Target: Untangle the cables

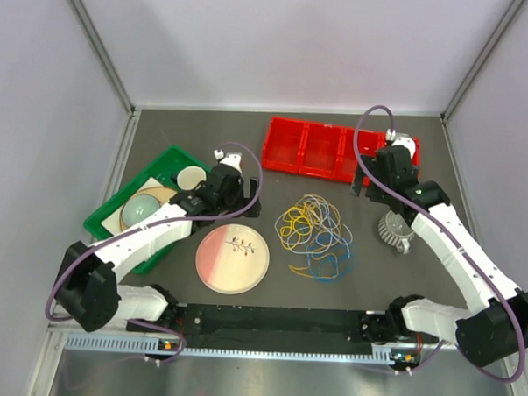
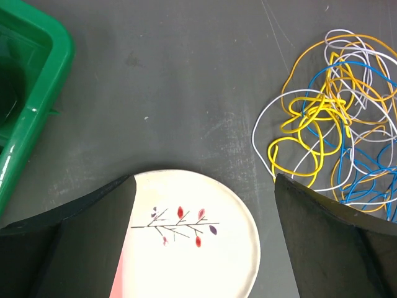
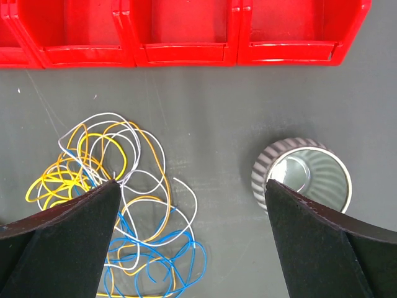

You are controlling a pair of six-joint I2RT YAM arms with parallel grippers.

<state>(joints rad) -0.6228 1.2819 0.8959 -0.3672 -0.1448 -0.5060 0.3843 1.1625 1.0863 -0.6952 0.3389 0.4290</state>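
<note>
With the left gripper [image 2: 205, 179] and right gripper [image 3: 192, 183] both spread empty either side of the cables [image 1: 316, 236], a pinch catching several strands at once could tighten the tangle.

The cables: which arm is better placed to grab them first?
Right, probably. In the wrist views, the cables lie close beside the open right tool, while the open left tool is lined up on the plate, with the tangle farther off to its side.
</note>
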